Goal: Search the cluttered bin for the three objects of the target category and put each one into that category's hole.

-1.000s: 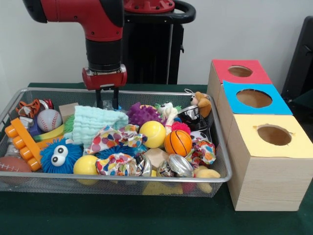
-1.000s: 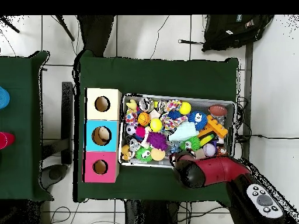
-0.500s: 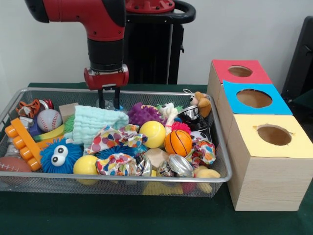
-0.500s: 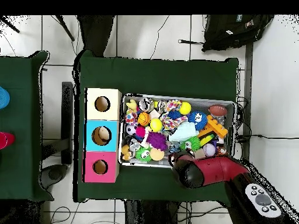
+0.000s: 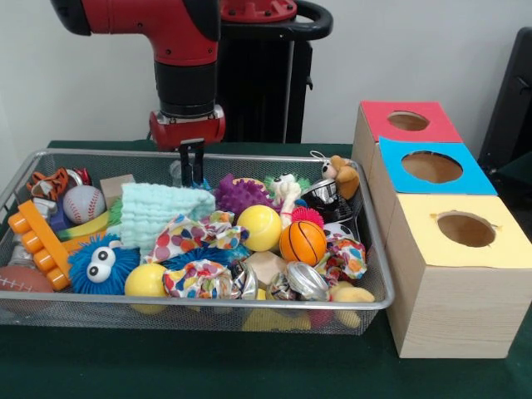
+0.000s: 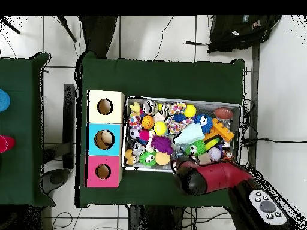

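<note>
Toys crowd wire bin [image 5: 376, 249] beside three holed boxes [image 5: 453, 274].

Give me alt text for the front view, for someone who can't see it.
A red robot arm's tool hangs over the back of a wire bin crammed with toys, above a mint green cloth. To the bin's right stand three wooden boxes with round holes: red top, blue top, yellow top.

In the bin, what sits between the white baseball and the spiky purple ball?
In the front view, a folded mint-green cloth fills the stretch between the white baseball and the spiky purple ball, with the claw hanging just behind it.
</note>
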`<state>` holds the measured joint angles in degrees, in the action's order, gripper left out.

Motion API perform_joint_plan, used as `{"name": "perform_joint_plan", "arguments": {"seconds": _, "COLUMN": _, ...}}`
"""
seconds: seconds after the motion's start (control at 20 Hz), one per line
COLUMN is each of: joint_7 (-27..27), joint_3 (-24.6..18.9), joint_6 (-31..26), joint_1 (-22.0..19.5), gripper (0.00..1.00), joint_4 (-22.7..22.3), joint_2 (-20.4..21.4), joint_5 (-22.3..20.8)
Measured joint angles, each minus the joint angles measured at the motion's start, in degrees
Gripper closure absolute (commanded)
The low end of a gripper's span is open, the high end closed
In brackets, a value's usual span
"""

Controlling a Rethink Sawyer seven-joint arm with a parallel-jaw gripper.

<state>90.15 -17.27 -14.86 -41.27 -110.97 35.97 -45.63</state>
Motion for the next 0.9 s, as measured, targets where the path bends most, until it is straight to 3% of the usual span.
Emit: {"name": "perform_joint_plan", "arguments": {"seconds": 0.9, "joint_7": 0.00, "joint_3": -0.64, "joint_6": 0.83, "joint_1": -0.17, "gripper": 1.00, "joint_4": -4.79, "joint_2": 4.26, "joint_5": 0.76}}
